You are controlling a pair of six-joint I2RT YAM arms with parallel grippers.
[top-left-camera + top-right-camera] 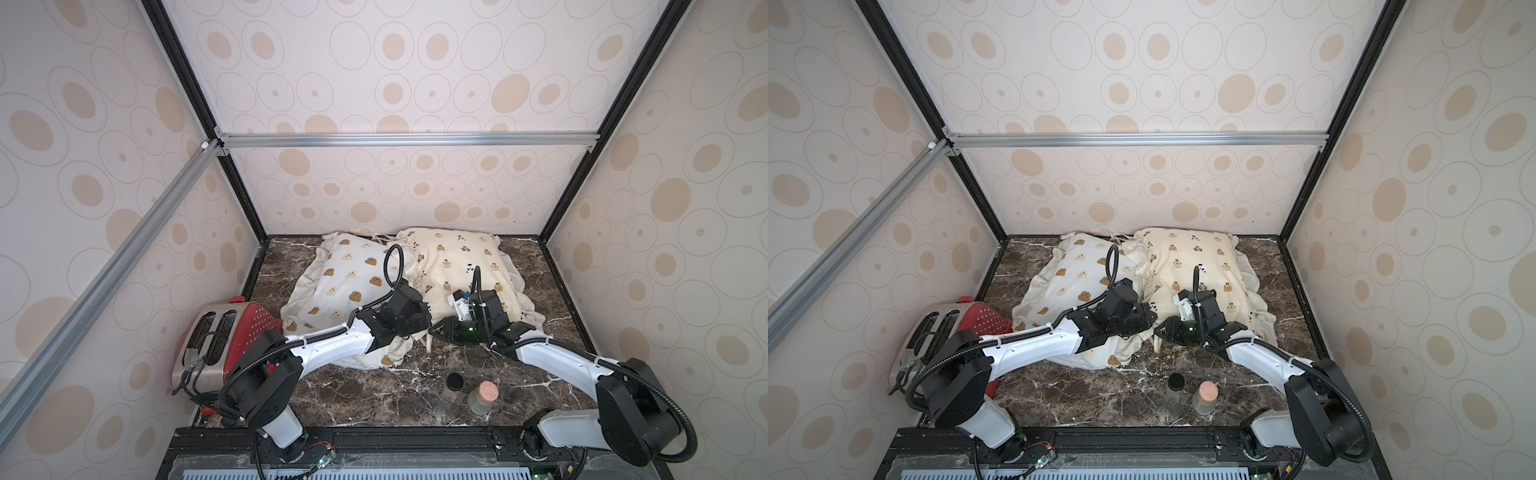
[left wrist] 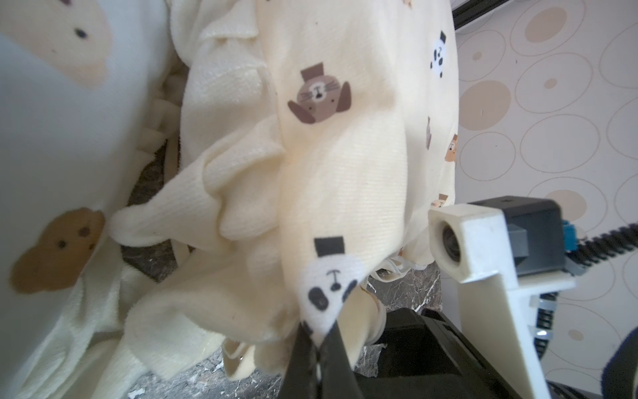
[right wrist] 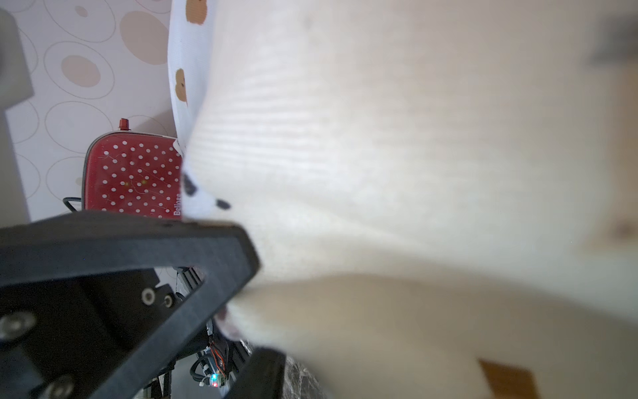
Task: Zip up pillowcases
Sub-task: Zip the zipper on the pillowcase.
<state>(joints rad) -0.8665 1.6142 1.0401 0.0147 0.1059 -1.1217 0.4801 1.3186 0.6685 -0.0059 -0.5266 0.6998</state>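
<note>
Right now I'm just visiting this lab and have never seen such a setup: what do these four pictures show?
Two robot arms stand at a marble table. Two pictures look down from overhead; two come from cameras on the arms' wrists. On the table lie a white pillow, a cream pillow, a red toaster, a black-lidded jar and a pink-topped jar. The left gripper pinches a corner of the cream pillow. The right gripper has that pillow's cloth between its jaws; whether it grips, I cannot tell.

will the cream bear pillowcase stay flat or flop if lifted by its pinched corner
Probably flops: the cream pillowcase hangs in soft folds around the left tool pinching its corner. Likely light, since it looks puffy. Slipping seems unlikely; the weave looks ribbed.
</note>
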